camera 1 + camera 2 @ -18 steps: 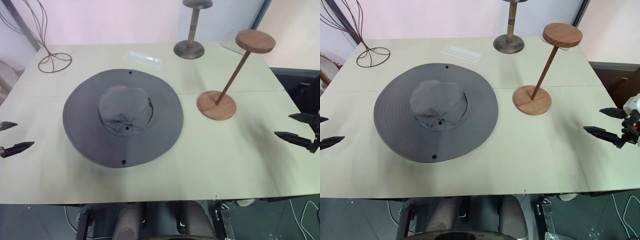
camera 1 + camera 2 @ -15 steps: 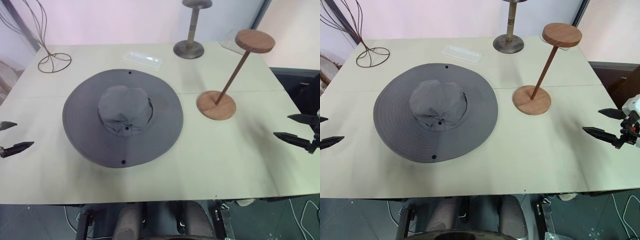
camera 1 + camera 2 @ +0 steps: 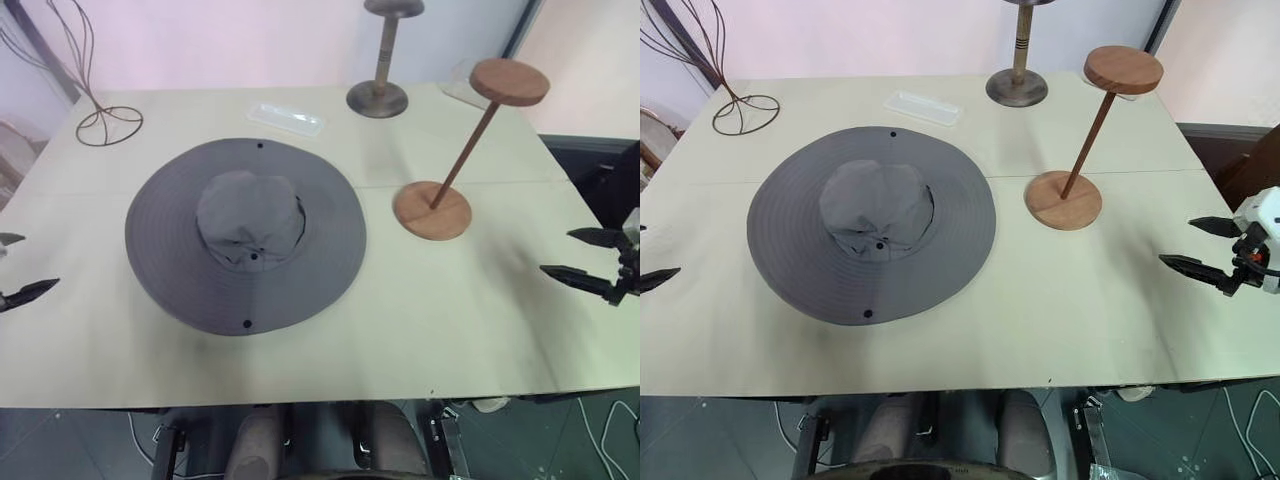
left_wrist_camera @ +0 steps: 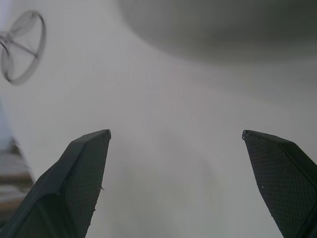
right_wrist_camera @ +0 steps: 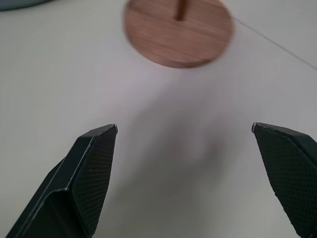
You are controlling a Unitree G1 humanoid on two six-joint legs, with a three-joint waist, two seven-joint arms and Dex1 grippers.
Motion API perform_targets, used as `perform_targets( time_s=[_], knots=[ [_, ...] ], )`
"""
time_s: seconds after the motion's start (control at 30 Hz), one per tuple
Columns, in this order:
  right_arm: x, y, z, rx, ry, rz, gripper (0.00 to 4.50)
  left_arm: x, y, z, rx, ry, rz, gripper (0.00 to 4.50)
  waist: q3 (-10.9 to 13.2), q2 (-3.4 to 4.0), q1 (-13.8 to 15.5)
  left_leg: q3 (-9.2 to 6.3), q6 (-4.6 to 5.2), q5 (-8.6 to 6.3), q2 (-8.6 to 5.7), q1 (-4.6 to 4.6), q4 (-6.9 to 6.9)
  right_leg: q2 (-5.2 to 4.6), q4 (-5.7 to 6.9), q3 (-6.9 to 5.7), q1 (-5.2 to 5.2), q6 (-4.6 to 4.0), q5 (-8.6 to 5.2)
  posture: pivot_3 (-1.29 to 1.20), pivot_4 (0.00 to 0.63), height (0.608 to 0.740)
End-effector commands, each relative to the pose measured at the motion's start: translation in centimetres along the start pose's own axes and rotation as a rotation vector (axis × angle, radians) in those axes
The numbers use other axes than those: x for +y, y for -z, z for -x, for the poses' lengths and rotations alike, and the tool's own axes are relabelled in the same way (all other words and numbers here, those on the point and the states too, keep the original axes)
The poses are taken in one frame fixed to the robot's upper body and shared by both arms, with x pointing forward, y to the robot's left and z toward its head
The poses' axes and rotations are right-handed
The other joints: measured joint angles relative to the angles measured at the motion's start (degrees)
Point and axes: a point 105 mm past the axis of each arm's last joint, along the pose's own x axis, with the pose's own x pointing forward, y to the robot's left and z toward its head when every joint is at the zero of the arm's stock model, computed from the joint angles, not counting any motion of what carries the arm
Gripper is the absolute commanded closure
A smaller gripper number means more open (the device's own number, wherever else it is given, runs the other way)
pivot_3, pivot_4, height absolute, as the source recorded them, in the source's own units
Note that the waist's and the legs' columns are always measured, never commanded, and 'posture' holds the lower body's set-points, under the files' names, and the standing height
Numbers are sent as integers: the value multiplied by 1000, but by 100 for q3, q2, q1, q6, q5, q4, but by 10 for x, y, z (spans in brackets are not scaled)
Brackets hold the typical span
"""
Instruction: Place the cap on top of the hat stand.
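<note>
Two grippers sit at the table's side edges, and you are holding nothing with either. Your left gripper [image 4: 176, 136] has its black fingers spread wide over bare tabletop, near the cap's brim but apart from it. Your right gripper [image 3: 1195, 245] is likewise spread wide, empty, pointing inward toward the hat stand's base.

You have the cap [image 3: 246, 233], a grey wide-brimmed sun hat, lying flat and crown up on the pale table [image 3: 420, 330], left of centre. The hat stand [image 3: 1095, 125], reddish-brown wood with a slanted rod, stands to the cap's right, its disc top bare. Behind it you can see a darker stand [image 3: 382, 62], with a clear plastic tray [image 3: 287, 118] and a wire stand [image 3: 95, 95] further left.
</note>
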Motion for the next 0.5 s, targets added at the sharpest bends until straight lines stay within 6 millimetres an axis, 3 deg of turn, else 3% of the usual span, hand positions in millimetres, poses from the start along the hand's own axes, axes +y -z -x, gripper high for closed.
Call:
perform_targets(
  time_s=[0.03,0.3,0.5],
  knots=[
    [28,-36,3,-53,-136,61,45,5,-33,2,-111,-52,-252,0,-1,-1,5,1,0,0,2,0,-1,-2,0,0,1,0,0,0,150,740],
    [87,-94,-1,-171,-358,101,45,-56,-85,-5,-394,138,-690,0,-1,0,-5,10,-1,-1,11,1,1,-6,-1,6,0,-7,3,0,150,740],
    [107,-135,-1,-286,-446,117,45,-85,-89,-29,-484,238,-808,0,-3,-1,16,97,-1,-1,79,1,6,1,-4,5,-5,-26,3,0,150,740]
  ],
)
